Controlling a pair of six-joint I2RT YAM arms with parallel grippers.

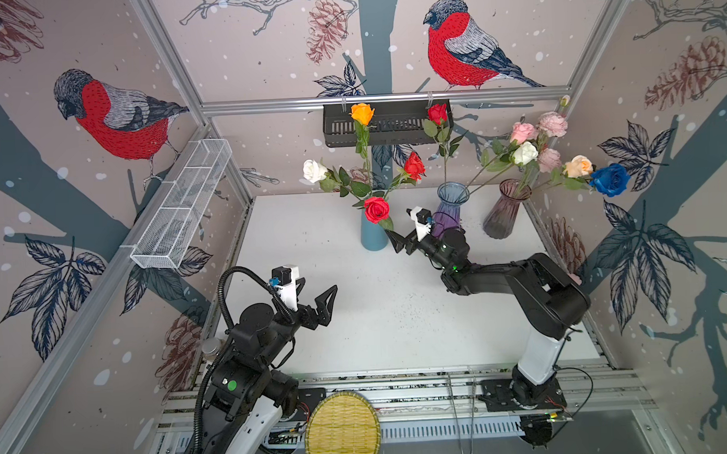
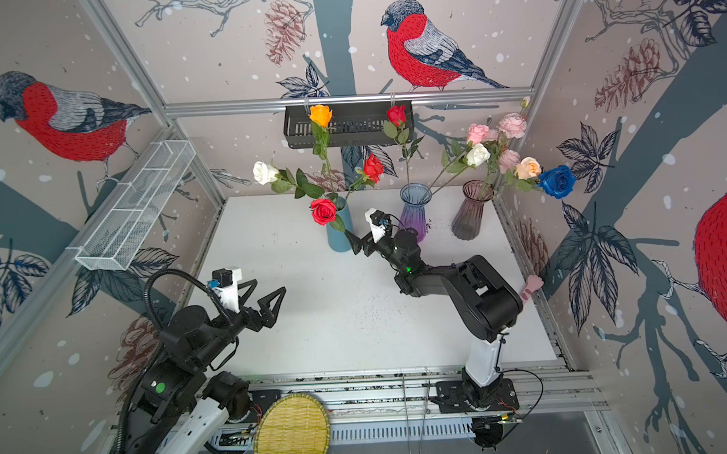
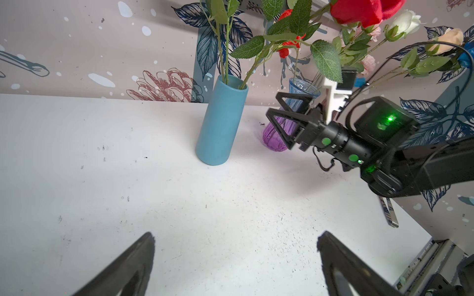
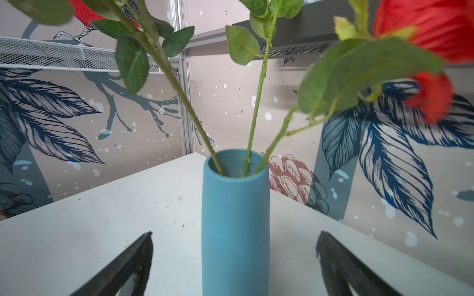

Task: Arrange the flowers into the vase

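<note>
Flowers (image 1: pixel 376 209) in three vases (image 1: pixel 372 238), three red roses (image 1: pixel 413 166), left hand (image 1: pixel 318 285) and right hand (image 3: pixel 273 102) wide open, holding nothing

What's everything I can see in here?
roses: nine; red, white, orange, pink, peach, blue; in vases
carnation spray: one, pink, back right
blue vase: one, blue, back of table
glass vase: one, blue-purple, beside it
smoky vase: one, mauve, back right
wall basket: one, black, back rail
mesh basket: one, white, left wall
woven tray: one, yellow, front edge
table: one, white
left tool: black, open, over table
right tool: black, open, beside blue vase
</note>
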